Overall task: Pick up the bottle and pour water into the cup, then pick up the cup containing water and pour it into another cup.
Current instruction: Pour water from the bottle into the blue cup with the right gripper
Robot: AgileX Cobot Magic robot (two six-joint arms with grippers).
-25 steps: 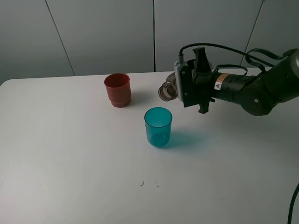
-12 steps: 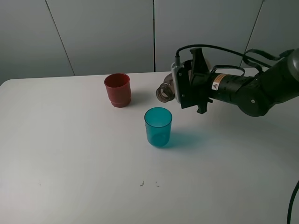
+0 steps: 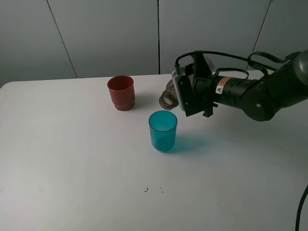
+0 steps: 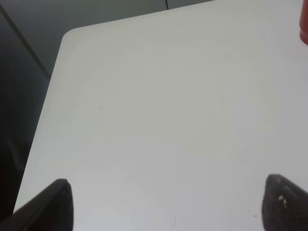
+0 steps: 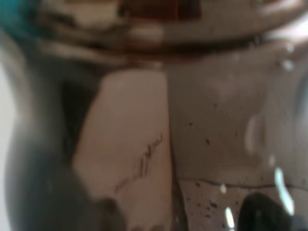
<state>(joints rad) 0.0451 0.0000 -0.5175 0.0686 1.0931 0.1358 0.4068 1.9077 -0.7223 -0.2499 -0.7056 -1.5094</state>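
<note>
My right gripper (image 3: 185, 96) is shut on the smoky grey-brown bottle (image 3: 169, 97) and holds it tipped on its side in the air, open neck pointing left, just above and behind the teal cup (image 3: 162, 130). The bottle (image 5: 192, 120) fills the right wrist view, blurred. The teal cup stands upright mid-table. The red cup (image 3: 121, 93) stands upright behind and left of it. My left gripper (image 4: 163, 202) shows only two dark fingertips (image 4: 53, 202) set wide apart over bare table at the left, empty.
The white table (image 3: 72, 159) ends at a rounded far-left corner (image 4: 72, 36). A grey wall stands behind it. A black cable (image 3: 302, 211) hangs at the right edge. A sliver of the red cup (image 4: 304, 24) shows in the left wrist view.
My right gripper has moved left with the bottle, bringing its neck closer over the teal cup. The cups and the left arm have not moved.
</note>
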